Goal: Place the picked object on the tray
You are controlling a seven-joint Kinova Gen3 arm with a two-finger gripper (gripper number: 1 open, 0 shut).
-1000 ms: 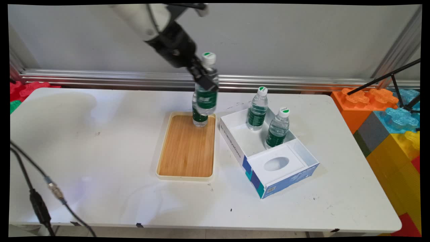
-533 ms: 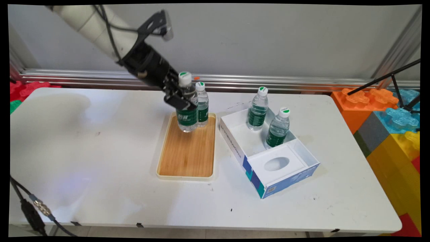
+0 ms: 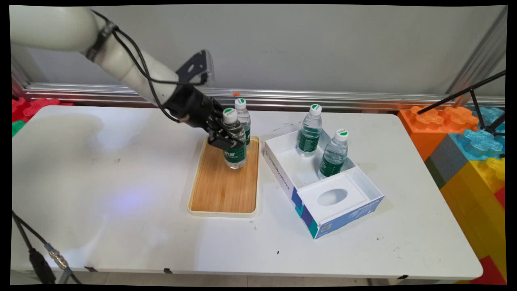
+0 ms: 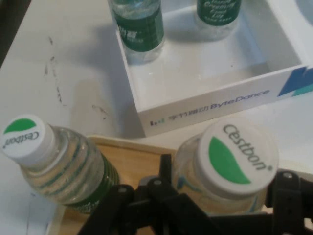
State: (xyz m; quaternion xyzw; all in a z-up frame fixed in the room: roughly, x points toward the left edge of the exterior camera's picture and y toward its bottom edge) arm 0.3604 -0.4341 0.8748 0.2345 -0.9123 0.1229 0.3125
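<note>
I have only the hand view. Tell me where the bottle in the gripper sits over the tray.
Observer: The clear plastic water bottle with the green label, clamped in the black two-finger gripper, is upright over the far half of the bamboo tray with the cream rim. I cannot tell whether its base touches.
Operator: Place the second bottle for me.
Observer: The other clear bottle stands upright just behind it, at the tray's far end.
Operator: Describe the box's near end.
Observer: The white and blue cardboard box has a white insert with an oval hole there.
</note>
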